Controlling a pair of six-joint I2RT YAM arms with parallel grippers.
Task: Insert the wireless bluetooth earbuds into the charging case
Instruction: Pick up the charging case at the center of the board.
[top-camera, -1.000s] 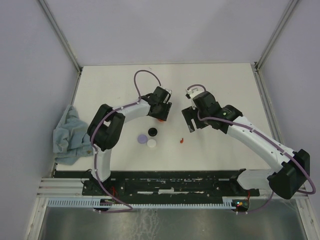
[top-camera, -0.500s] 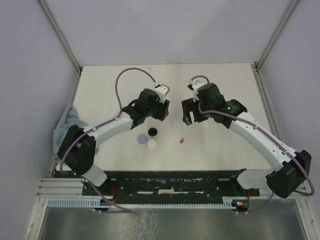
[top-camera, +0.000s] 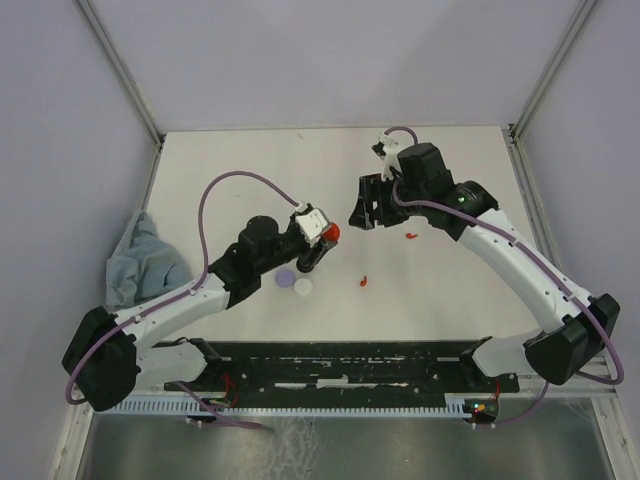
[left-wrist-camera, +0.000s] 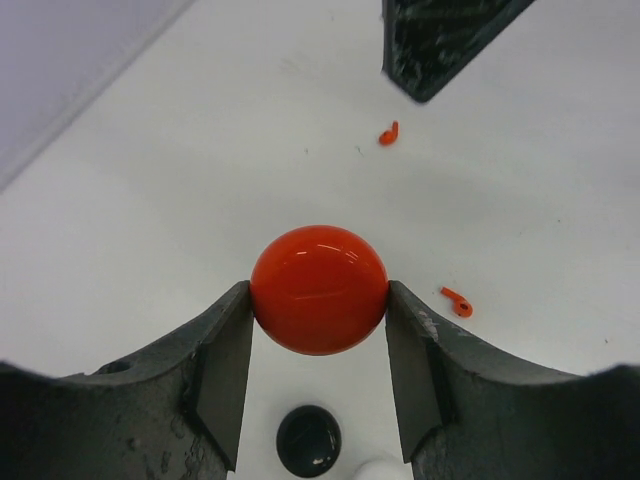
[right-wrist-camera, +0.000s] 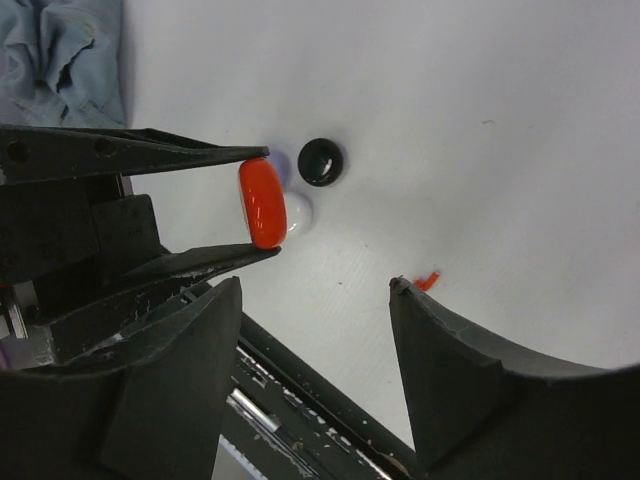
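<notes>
My left gripper (top-camera: 322, 240) is shut on a red round charging case (left-wrist-camera: 318, 289), gripped at its two sides and held above the table. Two tiny red earbuds lie loose on the table, one (top-camera: 363, 282) near the middle and another (top-camera: 411, 237) farther back by my right arm. In the left wrist view the earbuds (left-wrist-camera: 456, 301) (left-wrist-camera: 389, 134) lie beyond the red case. My right gripper (top-camera: 366, 204) hangs open and holds nothing, facing the left one. In the right wrist view, one earbud (right-wrist-camera: 428, 280) shows just past its right fingertip (right-wrist-camera: 400, 290).
Black (right-wrist-camera: 320, 161), white (right-wrist-camera: 298, 212) and lavender (right-wrist-camera: 278, 166) round discs lie together below the left gripper. A crumpled blue cloth (top-camera: 140, 265) sits at the table's left edge. The black base rail (top-camera: 330, 360) runs along the near edge.
My left arm has risen, lifting the red case higher above the table. My right gripper has moved back and left, its jaws narrowing a little, and the second earbud now shows.
</notes>
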